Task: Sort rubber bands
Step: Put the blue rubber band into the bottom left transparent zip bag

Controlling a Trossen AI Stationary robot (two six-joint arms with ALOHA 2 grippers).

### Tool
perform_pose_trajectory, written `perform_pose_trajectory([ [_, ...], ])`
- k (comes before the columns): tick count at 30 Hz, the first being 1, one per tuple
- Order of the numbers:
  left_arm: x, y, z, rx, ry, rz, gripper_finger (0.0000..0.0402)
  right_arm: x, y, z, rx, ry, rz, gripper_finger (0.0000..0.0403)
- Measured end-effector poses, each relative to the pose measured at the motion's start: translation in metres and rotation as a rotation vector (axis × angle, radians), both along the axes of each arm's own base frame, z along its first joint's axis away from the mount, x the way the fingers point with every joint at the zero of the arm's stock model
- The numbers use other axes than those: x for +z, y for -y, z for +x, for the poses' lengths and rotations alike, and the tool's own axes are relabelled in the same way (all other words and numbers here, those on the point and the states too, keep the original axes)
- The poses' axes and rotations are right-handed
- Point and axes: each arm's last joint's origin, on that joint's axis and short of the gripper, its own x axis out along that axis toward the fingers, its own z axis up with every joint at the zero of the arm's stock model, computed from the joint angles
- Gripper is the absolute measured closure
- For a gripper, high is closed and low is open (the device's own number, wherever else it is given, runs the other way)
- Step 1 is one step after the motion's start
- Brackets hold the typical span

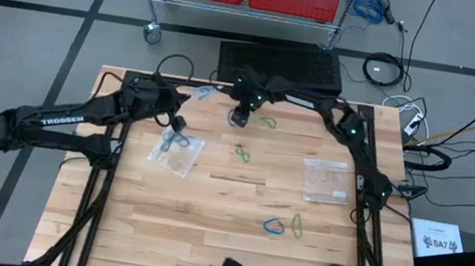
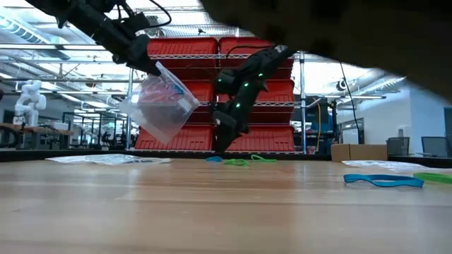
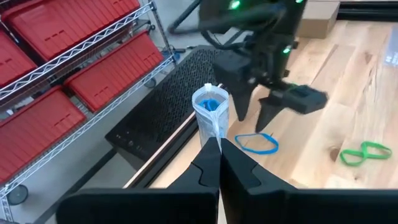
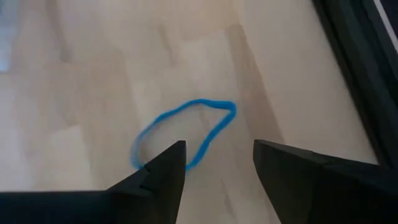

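at the counter's (image 1: 202, 241) far edge the right gripper (image 1: 239, 117) hangs low w/ fingers apart; right wrist view shows a blue rubber band (image 4: 183, 134) flat on the wood just past the tips, not held. left gripper (image 3: 219, 144), fingers together, pinches a clear bag (image 3: 211, 115); only the low view shows the bag (image 2: 159, 102) lifted off the counter, and only the left wrist view shows blue inside it. high view adds green bands (image 1: 242, 154) mid-counter, a blue + green pair (image 1: 285, 225) nearer the front, and 2 more bags (image 1: 176, 150) lying flat.
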Motion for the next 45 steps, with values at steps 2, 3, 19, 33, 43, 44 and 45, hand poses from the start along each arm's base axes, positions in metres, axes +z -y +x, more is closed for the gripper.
perform_pose_trajectory([
  [2, -0.001, 0.0, 0.0, 0.0, -0.008, -0.004, 0.04, -0.003, 0.005, 0.006, -0.019, -0.045, -0.005, 0.0222],
  [3, -0.001, 0.0, -0.001, 0.0, -0.014, -0.007, 0.04, -0.003, 0.007, 0.008, -0.021, -0.065, 0.002, 0.0222],
  [19, -0.002, 0.0, -0.001, -0.001, -0.018, -0.006, 0.04, -0.005, -0.004, 0.026, -0.011, -0.114, 0.046, 0.0222],
  [33, -0.002, 0.0, -0.001, -0.002, -0.018, -0.005, 0.04, -0.013, -0.008, 0.024, -0.035, -0.17, 0.092, 0.0207],
  [43, -0.002, 0.0, -0.001, -0.003, -0.021, -0.003, 0.04, -0.015, -0.01, 0.024, -0.035, -0.175, 0.088, 0.0197],
  [44, -0.002, 0.0, -0.001, -0.003, -0.021, -0.003, 0.04, -0.016, -0.01, 0.024, -0.031, -0.176, 0.086, 0.0202],
  [45, -0.002, 0.0, -0.001, -0.003, -0.021, -0.003, 0.04, -0.016, -0.01, 0.024, -0.029, -0.176, 0.085, 0.0208],
])
